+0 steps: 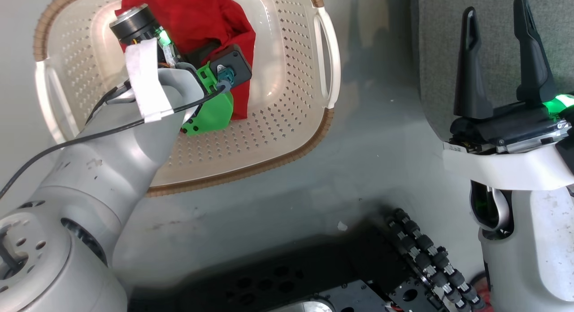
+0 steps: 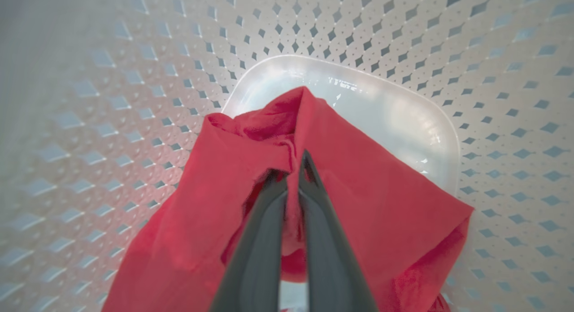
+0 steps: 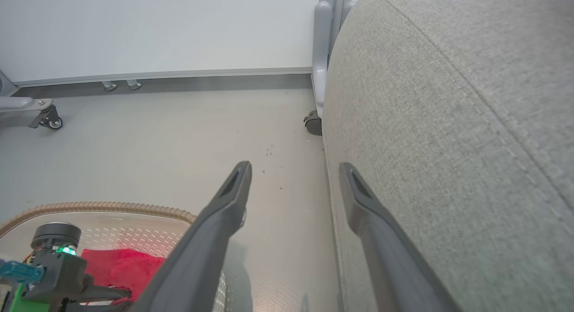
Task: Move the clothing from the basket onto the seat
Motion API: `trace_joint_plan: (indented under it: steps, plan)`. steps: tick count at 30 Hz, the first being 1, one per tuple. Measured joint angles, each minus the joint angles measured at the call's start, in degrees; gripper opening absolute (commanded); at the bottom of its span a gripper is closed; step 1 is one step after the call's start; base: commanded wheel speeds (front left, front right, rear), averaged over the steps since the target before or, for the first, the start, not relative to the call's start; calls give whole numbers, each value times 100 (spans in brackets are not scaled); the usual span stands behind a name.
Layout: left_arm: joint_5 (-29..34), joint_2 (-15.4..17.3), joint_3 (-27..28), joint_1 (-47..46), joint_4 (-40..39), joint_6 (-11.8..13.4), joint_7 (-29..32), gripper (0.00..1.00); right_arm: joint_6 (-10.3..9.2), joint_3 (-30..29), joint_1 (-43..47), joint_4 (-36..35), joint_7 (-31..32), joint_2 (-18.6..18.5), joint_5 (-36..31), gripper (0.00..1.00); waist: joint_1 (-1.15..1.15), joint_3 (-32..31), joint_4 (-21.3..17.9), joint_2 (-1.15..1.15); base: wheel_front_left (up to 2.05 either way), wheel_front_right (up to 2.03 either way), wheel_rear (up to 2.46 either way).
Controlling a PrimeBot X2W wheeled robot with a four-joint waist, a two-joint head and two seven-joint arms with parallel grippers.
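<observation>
The left gripper reaches down into the basket with its two dark fingers pressed together on a raised fold of the clothing, a ridge of red fabric pinched between the tips. In the left wrist view the red cloth spreads out around and below the fingers, lying over the smooth bottom of the basket and up against its perforated wall on the near side. In the head view the clothing is a crumpled red heap towards the far side of the basket. The left wrist, with its green bracket and a black cable, leans in over it, and the fingers themselves are hidden in the cloth from this angle. The basket stands on the grey floor, its brown woven-look rim towards the robot and a white handle on the side that faces the seat. The seat is apart from the basket, with a strip of floor between them. The right gripper is held up at the edge of the seat with its fingers spread wide and nothing between them. In the right wrist view one finger lies over the floor and the other along the grey cushion's rounded side, near its stitched seam. A small dark caster shows by the seat's far corner.
</observation>
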Motion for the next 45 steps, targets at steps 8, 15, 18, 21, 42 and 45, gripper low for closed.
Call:
trace_joint_plan:
  steps: [8, 15, 18, 21, 42, 45]
  plan:
    - [-902, -26, 258, 510, -245, -1, -100, 0, 1, -15, -4, 200, 0, 5, 51, 100, 0, -438, 118, 0, 0, 0, 0]
    - [-1574, 82, 845, 1387, -1011, -1, -125, 0, 1, -46, 348, 491, 0, 8, 48, 100, 0, -1185, 279, 0, 0, 0, 0]
    - [-1737, 247, 1265, 1964, -1396, 54, -124, 0, 0, 43, 636, 671, 0, 10, 49, 100, 0, -1597, 355, 0, 0, 0, 0]
    - [-1685, 374, 1605, 2536, -1841, 198, -125, 0, 1, 231, 965, 860, 0, 11, -18, 100, 0, -2058, 420, 0, 0, 0, 0]
    - [-958, 416, 3652, 5106, -4125, 588, -126, 0, 0, 730, 2639, 1292, 0, 11, 1, 100, -1, -5385, 743, 0, 0, 0, 0]
    - [-890, 367, 3812, 5197, -4356, 586, -125, 0, 0, 723, 2725, 1288, 0, 11, 2, 100, -1, -5727, 770, 0, 0, 0, 0]
